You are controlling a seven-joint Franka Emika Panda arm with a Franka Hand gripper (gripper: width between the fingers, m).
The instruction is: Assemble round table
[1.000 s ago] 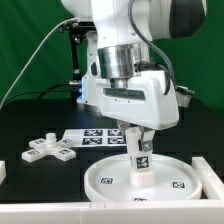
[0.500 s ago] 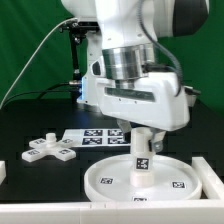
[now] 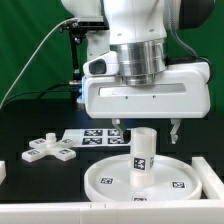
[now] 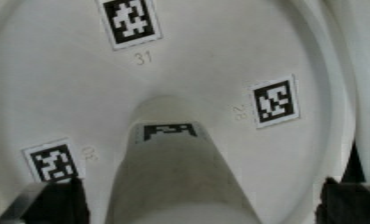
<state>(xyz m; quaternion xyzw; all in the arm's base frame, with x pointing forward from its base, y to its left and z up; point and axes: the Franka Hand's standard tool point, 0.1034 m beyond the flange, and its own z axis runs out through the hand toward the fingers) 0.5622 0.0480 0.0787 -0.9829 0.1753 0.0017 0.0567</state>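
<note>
The large round rimmed disc (image 3: 170,180) lies flat on the black table near the front. The short thick cylinder (image 3: 142,155) stands upright on its central hub, with a tag on its side. My gripper (image 3: 147,128) is open just above the cylinder, one finger on each side and clear of it. In the wrist view the cylinder (image 4: 182,160) rises between my dark fingertips (image 4: 54,200), with the tagged disc (image 4: 200,60) below. The small cross-shaped piece (image 3: 48,150) lies on the table toward the exterior view's left.
The marker board (image 3: 93,138) lies flat behind the disc. White bars sit at the frame edges: at the left (image 3: 3,170), at the right (image 3: 211,175) and along the front (image 3: 40,211). A green backdrop stands behind the arm.
My gripper was shut on the cylinder; it has now opened and let go, the hand has turned about its axis and lifted slightly. The cylinder stays standing on the hub.
</note>
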